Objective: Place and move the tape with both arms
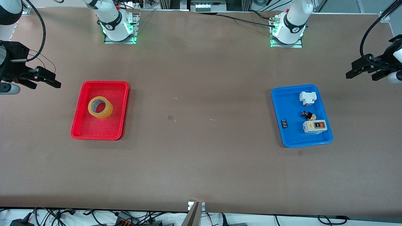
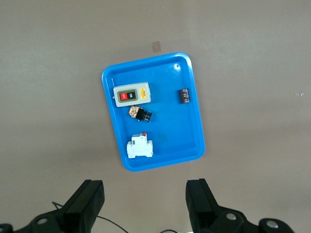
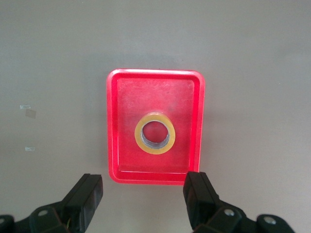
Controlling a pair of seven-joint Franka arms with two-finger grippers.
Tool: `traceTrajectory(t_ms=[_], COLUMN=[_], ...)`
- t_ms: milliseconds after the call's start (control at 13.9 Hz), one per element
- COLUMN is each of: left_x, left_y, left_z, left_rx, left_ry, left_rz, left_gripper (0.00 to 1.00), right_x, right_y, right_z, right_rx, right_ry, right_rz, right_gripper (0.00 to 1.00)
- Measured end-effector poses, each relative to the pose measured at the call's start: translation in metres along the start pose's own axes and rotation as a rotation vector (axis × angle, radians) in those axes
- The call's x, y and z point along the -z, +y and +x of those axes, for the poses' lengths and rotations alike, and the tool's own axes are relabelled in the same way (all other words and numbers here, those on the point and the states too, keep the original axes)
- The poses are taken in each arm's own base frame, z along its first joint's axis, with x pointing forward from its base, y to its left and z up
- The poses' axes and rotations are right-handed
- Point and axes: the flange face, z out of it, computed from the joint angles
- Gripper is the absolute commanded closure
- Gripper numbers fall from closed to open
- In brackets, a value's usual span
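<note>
The yellowish translucent tape roll (image 1: 100, 107) lies flat in the red tray (image 1: 82, 125) toward the right arm's end of the table; it also shows in the right wrist view (image 3: 155, 133). My right gripper (image 1: 42, 80) hangs open and empty high above the bare table at that end, beside the red tray (image 3: 116, 121). In its wrist view the gripper (image 3: 143, 196) has wide-spread fingers. My left gripper (image 1: 364, 70) hangs open and empty above the table at the left arm's end, beside the blue tray (image 1: 284, 103); its own view shows the gripper (image 2: 145, 201).
The blue tray (image 2: 194, 131) holds a white-grey switch box with red and black buttons (image 1: 315, 126), a white breaker (image 1: 307, 98), a small black-and-yellow part (image 1: 308, 115) and a small black chip (image 1: 284, 123). Small tape scraps (image 1: 171, 118) lie mid-table.
</note>
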Motion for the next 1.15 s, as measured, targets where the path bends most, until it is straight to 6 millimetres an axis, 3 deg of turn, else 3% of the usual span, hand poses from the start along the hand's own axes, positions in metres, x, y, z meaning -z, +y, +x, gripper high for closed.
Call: traceTrajectory(t_ms=[1148], left_x=[0.0000], left_y=[-0.0001], left_z=[0.0000], left_rx=[0.000], left_ry=[0.000], left_rz=[0.000], left_gripper=[0.00], right_x=[-0.0001], right_y=[0.0029], right_z=[-0.0052], right_rx=[-0.004], right_ry=[-0.030], right_rz=[0.001], right_gripper=[0.00])
